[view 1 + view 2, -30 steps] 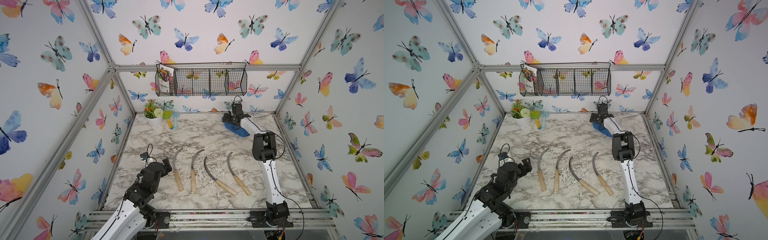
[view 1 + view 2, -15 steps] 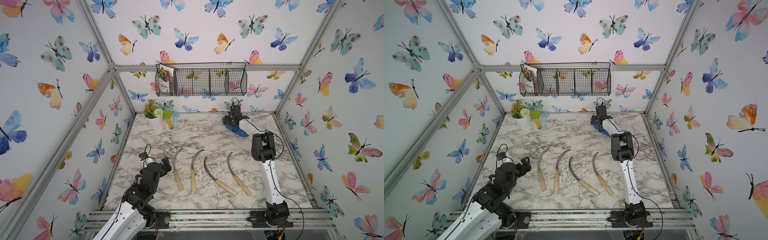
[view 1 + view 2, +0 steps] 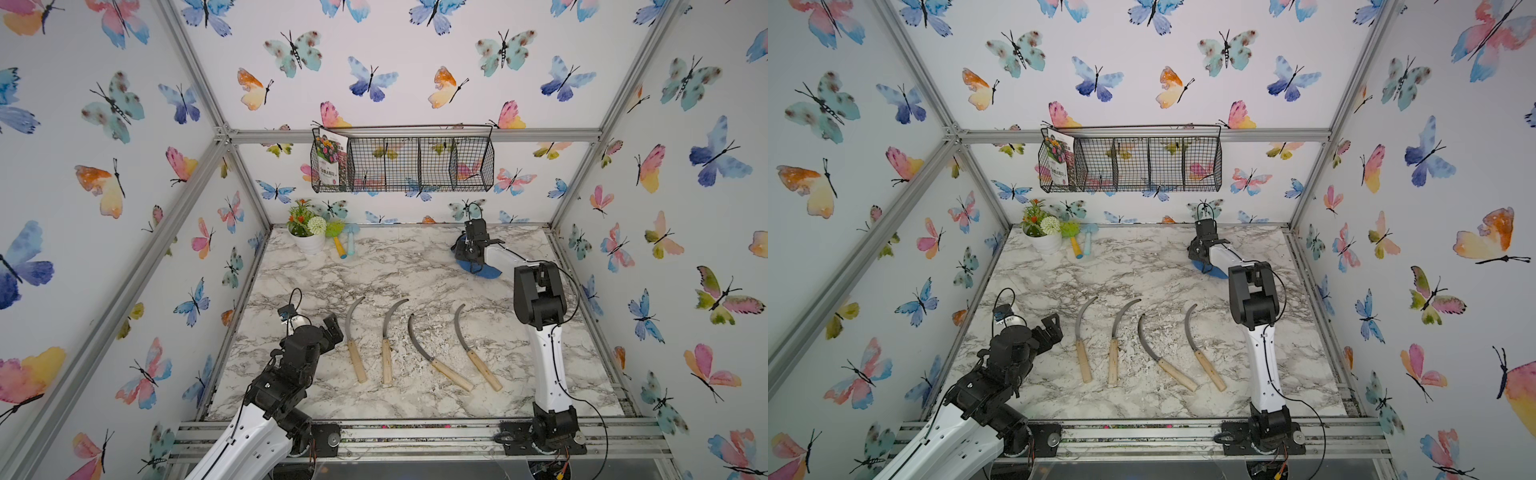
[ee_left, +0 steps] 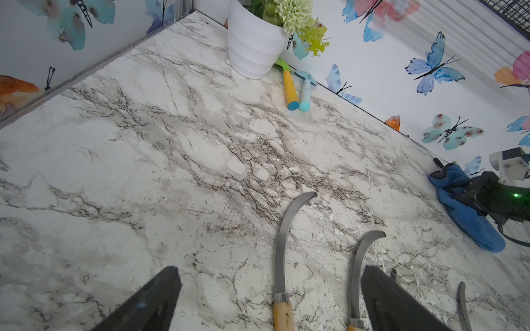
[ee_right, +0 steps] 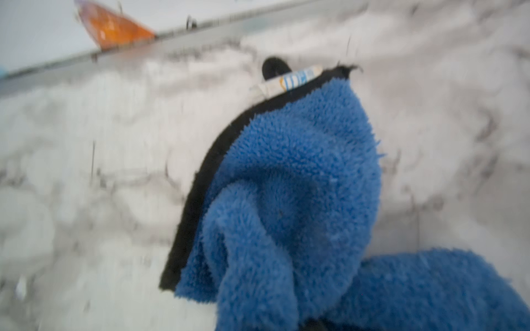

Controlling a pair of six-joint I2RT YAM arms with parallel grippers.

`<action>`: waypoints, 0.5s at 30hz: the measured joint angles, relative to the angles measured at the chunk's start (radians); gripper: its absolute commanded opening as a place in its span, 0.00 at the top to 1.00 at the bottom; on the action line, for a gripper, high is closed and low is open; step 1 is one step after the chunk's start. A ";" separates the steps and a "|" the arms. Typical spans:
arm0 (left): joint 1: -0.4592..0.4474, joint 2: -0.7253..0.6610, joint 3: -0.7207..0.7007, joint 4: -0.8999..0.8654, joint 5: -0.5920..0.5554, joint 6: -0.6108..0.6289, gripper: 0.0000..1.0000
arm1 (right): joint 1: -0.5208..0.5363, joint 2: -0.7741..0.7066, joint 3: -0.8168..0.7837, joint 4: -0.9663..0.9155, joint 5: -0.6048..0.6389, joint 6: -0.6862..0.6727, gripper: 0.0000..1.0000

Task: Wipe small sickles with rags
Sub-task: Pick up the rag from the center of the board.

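Marble-patterned white tabletop [image 3: 374,266] lies open across its middle. That bare stretch runs between the row of 4 small sickles with curved grey blades and pale wooden handles [image 3: 387,361], near the front edge, and the fluffy blue terry rag [image 4: 470,223], near the back wall on the right. A white flower pot [image 3: 311,245] and 2 toy tools [image 3: 340,248] fill the back left corner. The left gripper [image 3: 331,329] hovers just beside the leftmost sickle, jaws spread wide. The right gripper [image 3: 466,259] pinches the rag, bunching it. Cloth hides its fingertips in the blurred right wrist view, and the left wrist view cuts off the sickle handles. A second ago the right jaws stood apart; the sickles have not moved.
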 measured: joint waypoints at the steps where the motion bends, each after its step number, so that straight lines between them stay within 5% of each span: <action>1: 0.000 0.000 0.000 0.000 0.000 0.000 0.01 | 0.001 -0.053 -0.072 0.010 -0.010 -0.002 0.98; 7: 0.000 0.005 0.000 0.005 -0.001 0.000 0.01 | 0.006 -0.507 -0.537 0.182 -0.068 -0.001 0.98; 15: 0.000 0.038 0.000 0.004 0.023 0.013 0.05 | 0.014 -1.021 -0.916 0.362 -0.106 0.069 0.98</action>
